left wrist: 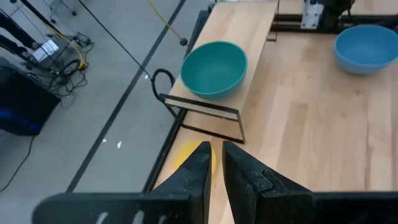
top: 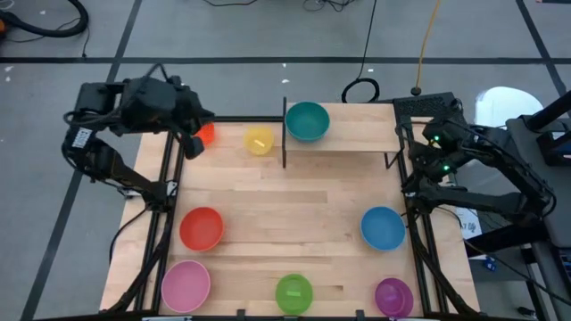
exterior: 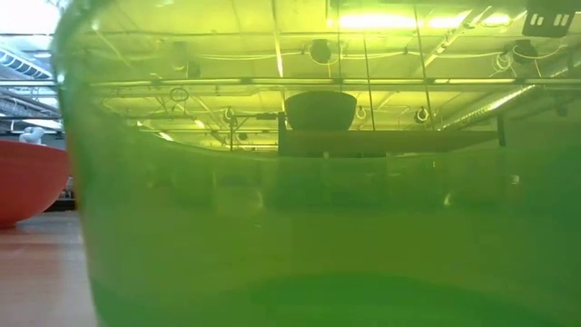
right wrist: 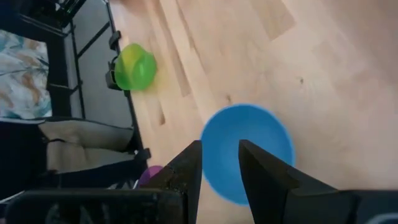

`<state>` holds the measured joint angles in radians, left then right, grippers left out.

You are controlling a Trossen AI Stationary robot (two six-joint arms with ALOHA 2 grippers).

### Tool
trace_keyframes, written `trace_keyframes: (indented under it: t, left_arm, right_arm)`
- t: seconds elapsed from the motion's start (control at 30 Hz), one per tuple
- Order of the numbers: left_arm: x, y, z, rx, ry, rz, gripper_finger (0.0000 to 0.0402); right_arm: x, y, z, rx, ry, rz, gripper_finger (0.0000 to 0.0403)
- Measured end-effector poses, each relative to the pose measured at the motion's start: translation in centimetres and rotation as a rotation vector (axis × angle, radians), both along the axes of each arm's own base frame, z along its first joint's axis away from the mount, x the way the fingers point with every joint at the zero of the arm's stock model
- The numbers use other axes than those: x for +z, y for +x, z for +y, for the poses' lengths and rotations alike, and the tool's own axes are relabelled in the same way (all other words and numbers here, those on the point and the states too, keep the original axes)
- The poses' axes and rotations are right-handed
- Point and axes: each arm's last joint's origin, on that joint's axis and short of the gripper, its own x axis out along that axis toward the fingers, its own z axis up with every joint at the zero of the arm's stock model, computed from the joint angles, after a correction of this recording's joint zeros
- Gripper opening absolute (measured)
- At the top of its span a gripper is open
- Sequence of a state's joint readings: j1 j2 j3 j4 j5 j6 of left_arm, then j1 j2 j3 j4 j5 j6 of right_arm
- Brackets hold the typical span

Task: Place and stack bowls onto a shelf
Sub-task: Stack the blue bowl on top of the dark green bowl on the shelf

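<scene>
The shelf (top: 352, 134) stands at the table's far edge, and the teal bowl (top: 307, 120) sits on its left end (left wrist: 213, 67). The yellow bowl (top: 259, 140) and the orange bowl (top: 206, 134) rest on the table to the shelf's left. My left gripper (top: 191, 143) hovers right by the orange bowl and partly covers it. Its fingers (left wrist: 215, 155) are open by a narrow gap, with the yellow bowl (left wrist: 185, 157) showing past them. My right gripper (right wrist: 221, 163) is moving at the table's right edge, open, above the blue bowl (right wrist: 245, 152).
The red (top: 202, 227), pink (top: 186, 285), green (top: 293, 292), purple (top: 393, 296) and blue (top: 383, 227) bowls lie around the table's near half. The green bowl (exterior: 318, 227) fills the low view. Black frame rails run along both side edges.
</scene>
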<state>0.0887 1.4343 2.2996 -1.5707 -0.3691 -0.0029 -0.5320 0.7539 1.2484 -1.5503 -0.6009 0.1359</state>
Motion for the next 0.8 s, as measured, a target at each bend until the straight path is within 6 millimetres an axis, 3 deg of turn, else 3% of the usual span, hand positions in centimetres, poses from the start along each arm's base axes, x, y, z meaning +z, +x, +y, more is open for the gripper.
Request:
trace_keyframes:
  t: [0.4, 0.8]
  left_arm:
    - [1.1, -3.5, -0.3, 0.004, 0.002, -0.084, 0.0047]
    - [1.2, -4.1, -0.4, -0.039, 0.056, -0.065, 0.0047]
  right_arm:
    - [-1.3, 5.2, 0.9, 0.235, 0.109, 0.195, 0.0068]
    - [-3.5, 10.2, 4.0, 0.356, 0.084, 0.390, 0.0059]
